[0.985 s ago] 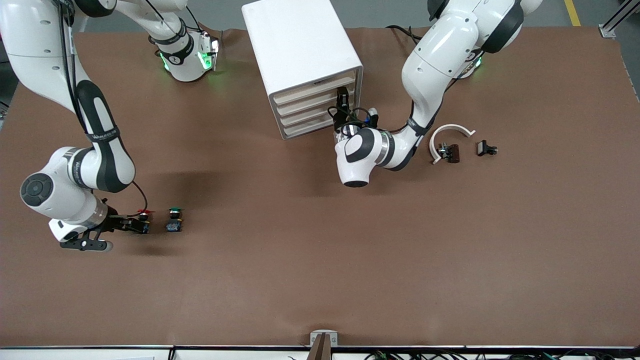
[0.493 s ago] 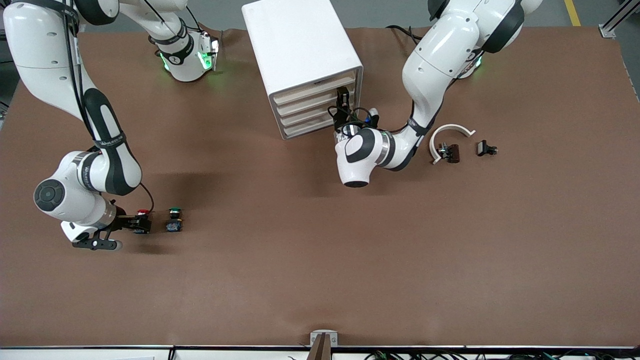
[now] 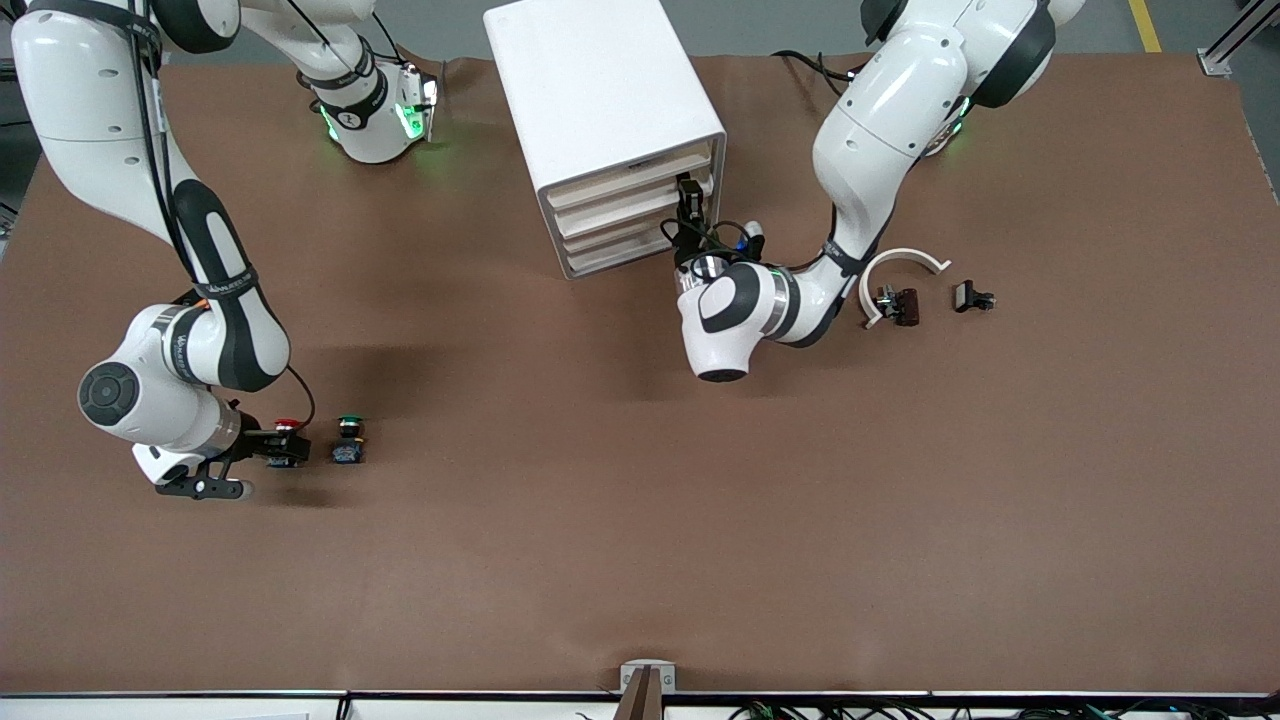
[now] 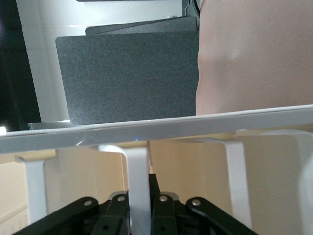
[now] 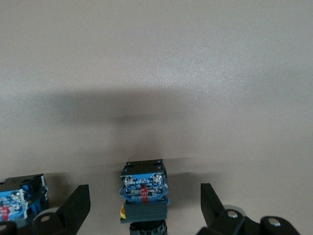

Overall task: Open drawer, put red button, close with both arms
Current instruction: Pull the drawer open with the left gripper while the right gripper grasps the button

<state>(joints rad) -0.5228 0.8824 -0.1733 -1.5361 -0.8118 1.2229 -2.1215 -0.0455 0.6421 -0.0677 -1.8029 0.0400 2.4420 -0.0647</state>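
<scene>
The red button (image 3: 286, 427) stands on the brown table toward the right arm's end. My right gripper (image 3: 281, 449) is low around it and open. In the right wrist view the red button's blue-black base (image 5: 143, 188) sits between the spread fingers (image 5: 78, 205), which do not touch it. My left gripper (image 3: 688, 197) is at the front of the white cabinet (image 3: 600, 90), at an upper drawer (image 3: 620, 205). It is shut on that drawer's thin white handle (image 4: 138, 176). The pale drawer fronts look flush with the cabinet.
A green-capped switch (image 3: 349, 440) stands close beside the red one, toward the table's middle, and its base (image 5: 17, 200) shows in the right wrist view. A white curved piece (image 3: 900, 268) and two small dark parts (image 3: 897, 305) (image 3: 972, 296) lie toward the left arm's end.
My right gripper moved down until the red button sat between its open fingers. My left gripper closed on the drawer handle, and its wrist shifted slightly.
</scene>
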